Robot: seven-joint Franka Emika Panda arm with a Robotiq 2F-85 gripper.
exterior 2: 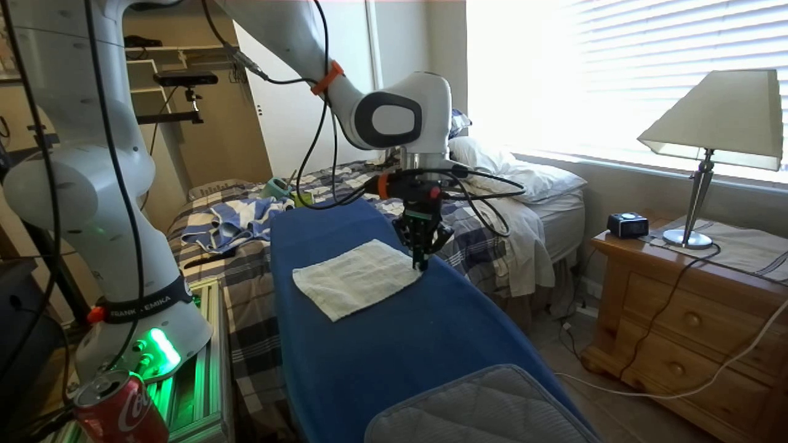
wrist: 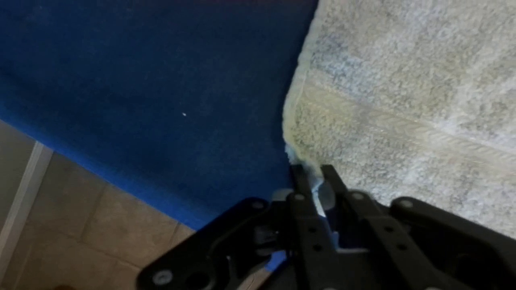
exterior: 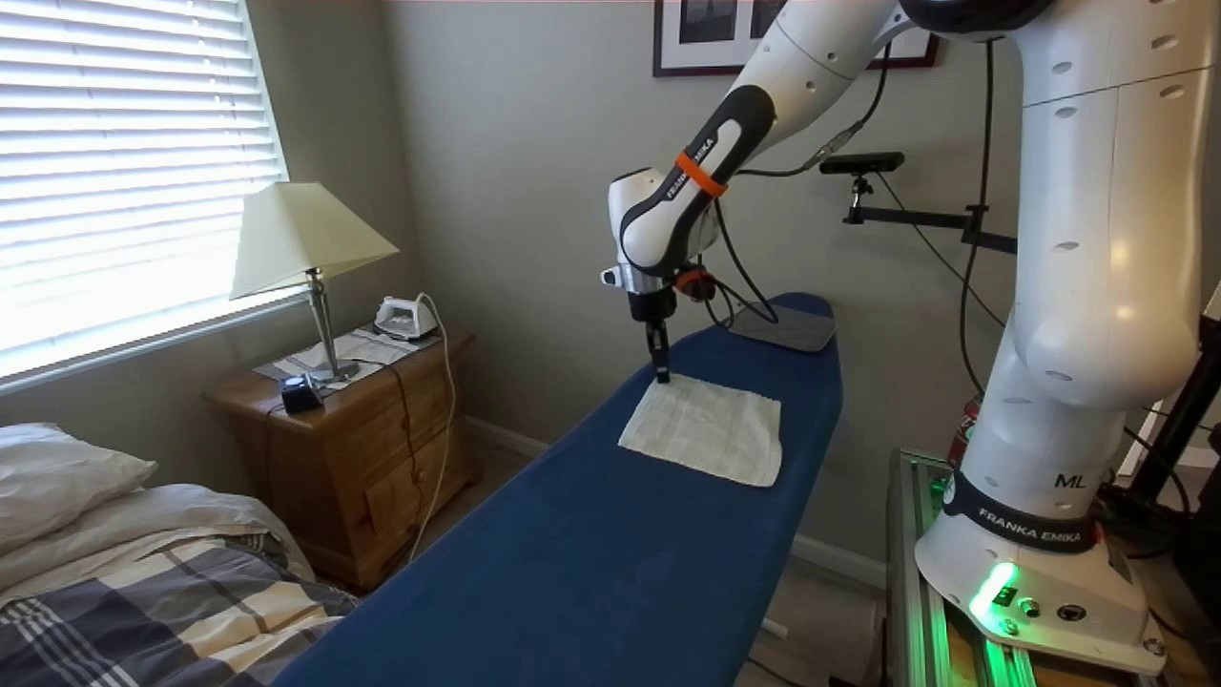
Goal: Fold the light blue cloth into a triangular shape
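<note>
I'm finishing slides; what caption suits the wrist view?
The robot's hand pinches a corner of the pale cloth above the blue ironing board.

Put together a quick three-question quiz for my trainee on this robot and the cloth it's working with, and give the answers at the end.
1. What is the end effector gripping?
A) a pillow
B) a corner of the washcloth
C) the lampshade
2. True or false: the washcloth already forms a triangle.
3. Fill in the piece of furniture: the clothes iron sits atop the ____.

Key:
1. B
2. False; it lies spread out, four-sided, on the ironing board.
3. nightstand
</note>
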